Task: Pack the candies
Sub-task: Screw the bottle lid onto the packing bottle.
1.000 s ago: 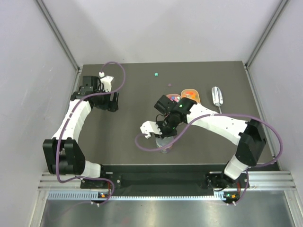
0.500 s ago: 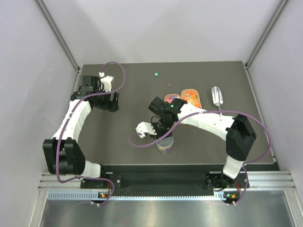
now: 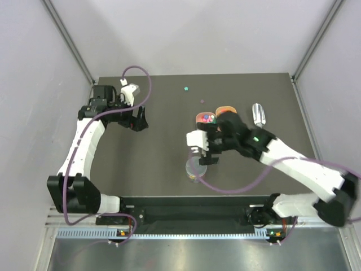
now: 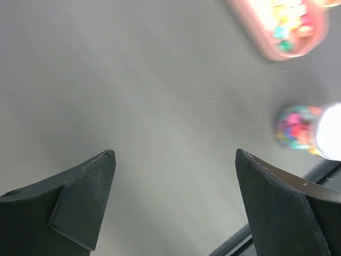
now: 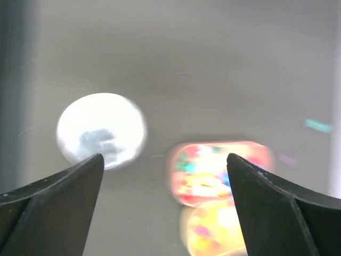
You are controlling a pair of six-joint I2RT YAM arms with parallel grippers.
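Release step, judged: tiny bright mixed-colour candies (image 4: pixel 294 129) sit in the small white-topped jar (image 3: pixel 196 169). Both the right fingers (image 5: pixel 64 186) and left fingers (image 4: pixel 80 197) are spread, empty. Clean withdrawal from the jar is already done.

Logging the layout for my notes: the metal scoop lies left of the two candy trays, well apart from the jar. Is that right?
Not quite. The top view shows the metal scoop lying right of the two candy trays, not left. It is indeed well apart from the jar.
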